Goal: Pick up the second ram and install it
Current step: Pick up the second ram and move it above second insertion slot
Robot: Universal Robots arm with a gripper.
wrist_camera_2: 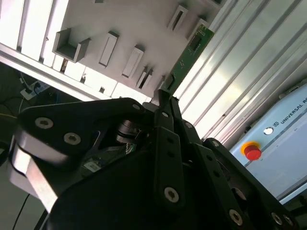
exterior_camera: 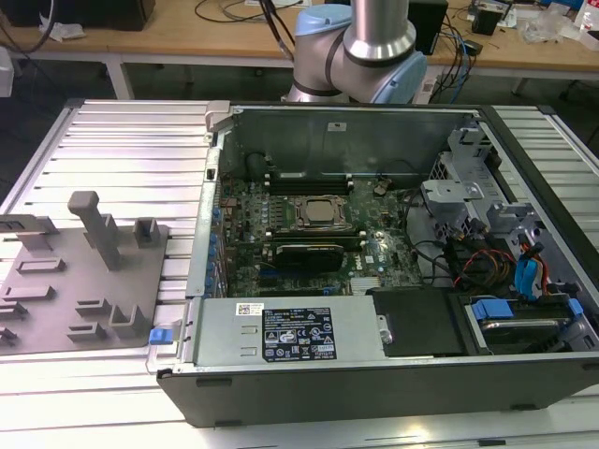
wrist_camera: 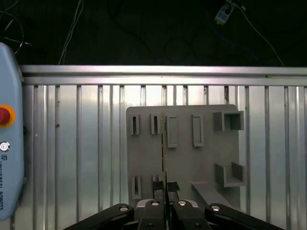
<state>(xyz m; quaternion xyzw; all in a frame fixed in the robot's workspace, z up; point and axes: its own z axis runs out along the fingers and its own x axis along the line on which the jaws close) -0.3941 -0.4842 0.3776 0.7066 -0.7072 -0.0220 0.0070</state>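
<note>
Ribbed aluminium table (exterior_camera: 122,140) is carrying everything, and we're taking the grey tray (exterior_camera: 56,313) as our reference. In both wrist views the gripper (wrist_camera: 166,189) is sitting over the tray (wrist_camera: 182,163), jaws pressed together on the second ram (wrist_camera: 164,153). In the first wrist view we're seeing the stick edge-on, as a thin strip running out from the fingertips across the tray between two of the moulded slot blocks. In the second wrist view the gripper (wrist_camera_2: 166,97) is pinching one end of the ram (wrist_camera_2: 189,53), and its green board face is pointing out past the tray's edge (wrist_camera_2: 144,28) toward the table ribs. The stick's far end isn't touching the tray. A pendant with a red button (wrist_camera_2: 253,151) is lying on the table just beside the tray. In the exterior view an open computer case (exterior_camera: 374,383) is lying at the tray's side, toward the exterior view's right, motherboard (exterior_camera: 309,229) facing up. The arm's base (exterior_camera: 360,47) is standing behind the case, well apart from the tray.
</note>
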